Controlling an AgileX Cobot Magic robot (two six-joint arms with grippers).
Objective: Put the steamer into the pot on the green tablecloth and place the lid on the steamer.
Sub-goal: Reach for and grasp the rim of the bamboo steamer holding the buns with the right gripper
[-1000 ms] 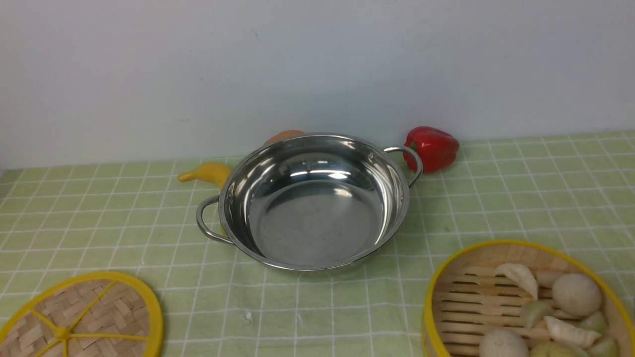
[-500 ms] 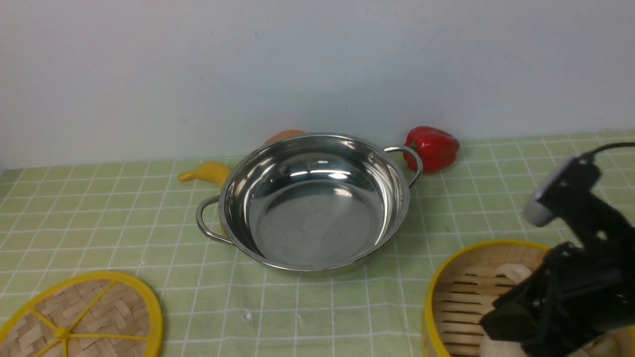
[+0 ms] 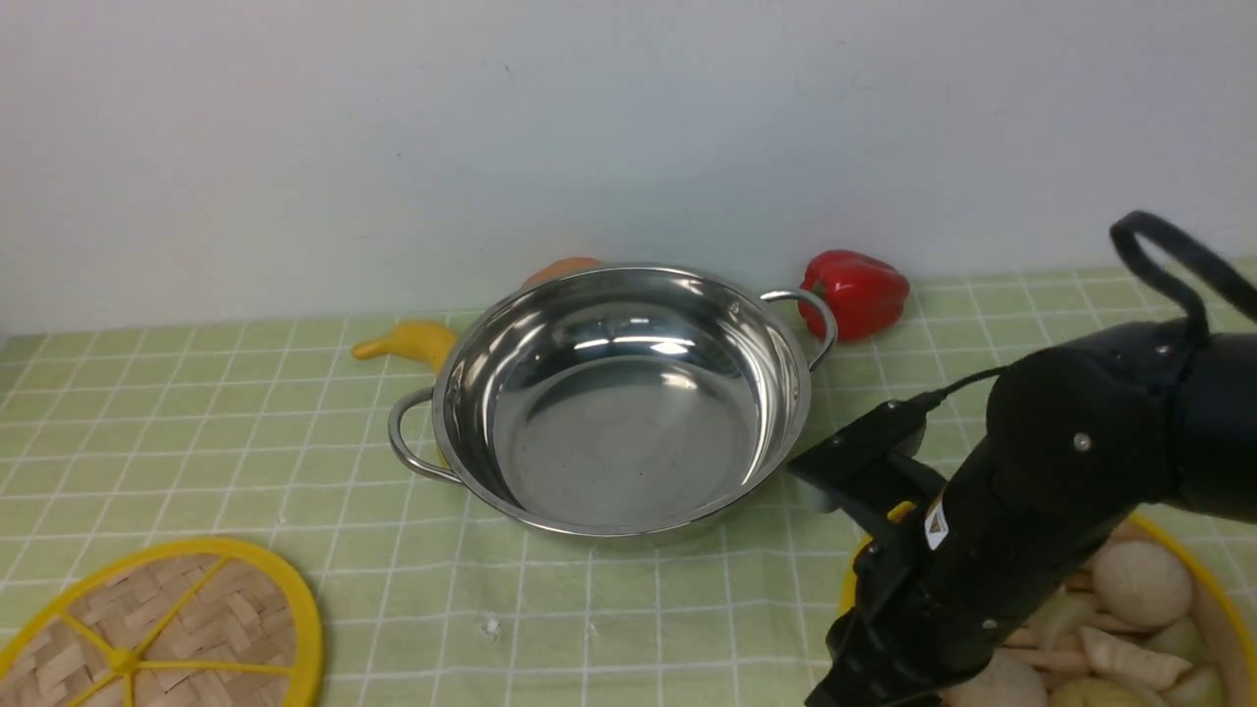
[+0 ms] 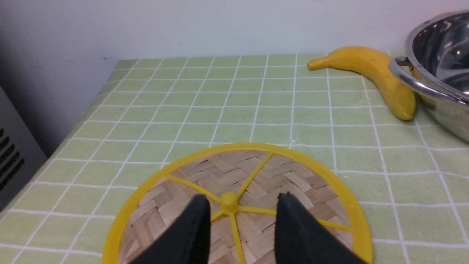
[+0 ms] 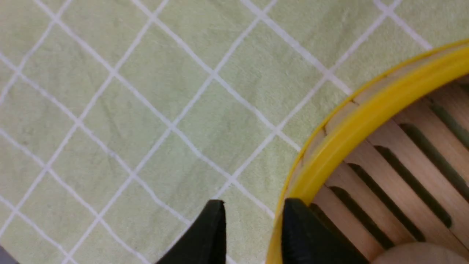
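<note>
I log: right gripper, jaws partly apart astride the rim of the steamer at the near right of the green tablecloth, clamping nothing; left gripper, parted short of the lid on its near side, empty; pot, centre, bare.

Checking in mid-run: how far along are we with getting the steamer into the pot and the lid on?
Nothing is finished: the pot is empty. In hand: the right gripper stands open astride the rim of the steamer, not yet closed. The left gripper hangs open on the near side of the lid, which lies on the green tablecloth. Left: grip the steamer, set it in the pot, then add the lid.
</note>
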